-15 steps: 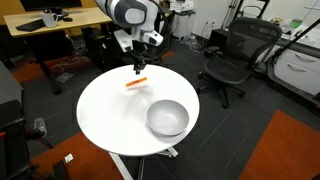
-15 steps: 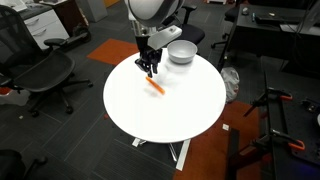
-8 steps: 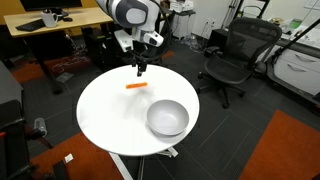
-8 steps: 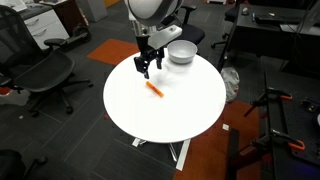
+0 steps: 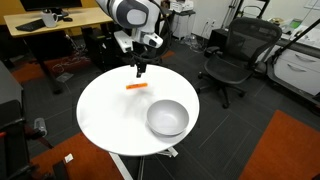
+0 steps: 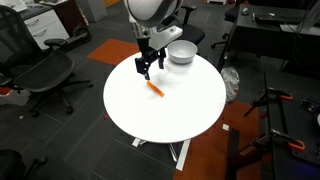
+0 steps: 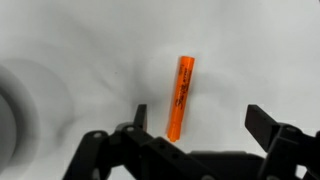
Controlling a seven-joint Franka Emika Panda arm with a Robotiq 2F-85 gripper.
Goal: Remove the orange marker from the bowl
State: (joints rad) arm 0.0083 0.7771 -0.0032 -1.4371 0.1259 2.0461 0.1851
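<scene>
Two dark fingers (image 7: 265,128) of our gripper (image 7: 200,122) are standing wide apart and holding nothing. In the wrist view we are looking down on the orange marker (image 7: 181,97), which is lying flat on the white table (image 7: 80,50) between the fingers and touching neither. In both exterior views we are hovering just above the marker (image 5: 137,87) (image 6: 155,89), well inside the edge of the round tabletop. The marker is lying outside the bowl (image 5: 152,122) (image 6: 181,57), which is sitting upright and well apart from it on the same table.
</scene>
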